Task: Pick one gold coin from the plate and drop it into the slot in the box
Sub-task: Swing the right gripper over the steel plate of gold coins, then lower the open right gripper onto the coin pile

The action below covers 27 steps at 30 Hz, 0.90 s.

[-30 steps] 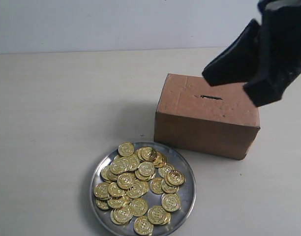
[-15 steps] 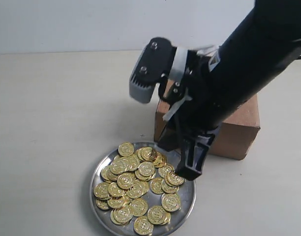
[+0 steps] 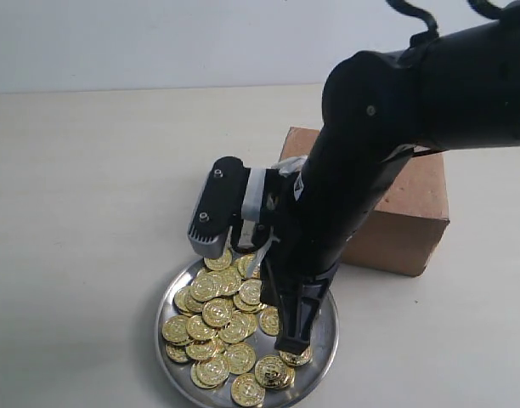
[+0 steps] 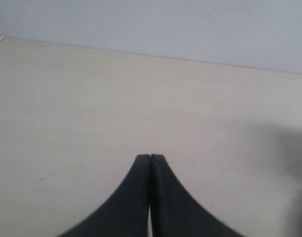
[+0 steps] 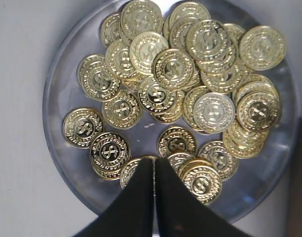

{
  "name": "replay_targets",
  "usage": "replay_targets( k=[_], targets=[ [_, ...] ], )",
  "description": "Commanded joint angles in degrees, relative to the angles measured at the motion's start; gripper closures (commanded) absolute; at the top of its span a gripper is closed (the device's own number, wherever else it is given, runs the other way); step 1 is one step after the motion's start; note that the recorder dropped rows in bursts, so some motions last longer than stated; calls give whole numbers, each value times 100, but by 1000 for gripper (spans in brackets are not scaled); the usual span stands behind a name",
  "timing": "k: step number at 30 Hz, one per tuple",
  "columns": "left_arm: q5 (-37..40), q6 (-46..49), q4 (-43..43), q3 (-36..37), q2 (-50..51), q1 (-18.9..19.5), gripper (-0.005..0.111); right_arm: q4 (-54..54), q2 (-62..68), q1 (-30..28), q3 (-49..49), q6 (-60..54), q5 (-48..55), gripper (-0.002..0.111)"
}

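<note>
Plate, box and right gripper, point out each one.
plate (image 5: 61, 74): right wrist view, bare metal near its rim.
box (image 3: 413, 228): exterior view, front face.
right gripper (image 5: 155, 161): right wrist view, between its fingers' tips.

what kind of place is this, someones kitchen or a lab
Probably a robot lab bench: a pale tabletop against a plain wall, staged props (a round silver metal plate of gold coins, a brown cardboard box), and a black robot arm reaching over the plate.

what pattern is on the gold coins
The coins show a dollar sign ringed by a wreath; clearest in the right wrist view.
</note>
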Motion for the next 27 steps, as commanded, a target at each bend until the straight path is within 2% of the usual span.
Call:
replay_targets(
  k=[1, 7, 11, 20, 27],
  targets=[
    [-57, 10, -67, 22, -23, -26, 107, -266, 326, 13, -37, 11, -88, 92],
    [-57, 10, -67, 22, -23, -26, 107, -761, 558, 13, -37, 11, -114, 69],
    [-57, 10, -67, 22, -23, -26, 107, -1081, 666, 13, -37, 11, -225, 60],
    [-57, 10, -67, 22, -23, -26, 107, -2014, 831, 13, -37, 1246, -375, 53],
    [-57, 10, -67, 22, -23, -26, 107, -1963, 951, 13, -37, 1298, -338, 53]
  ],
)
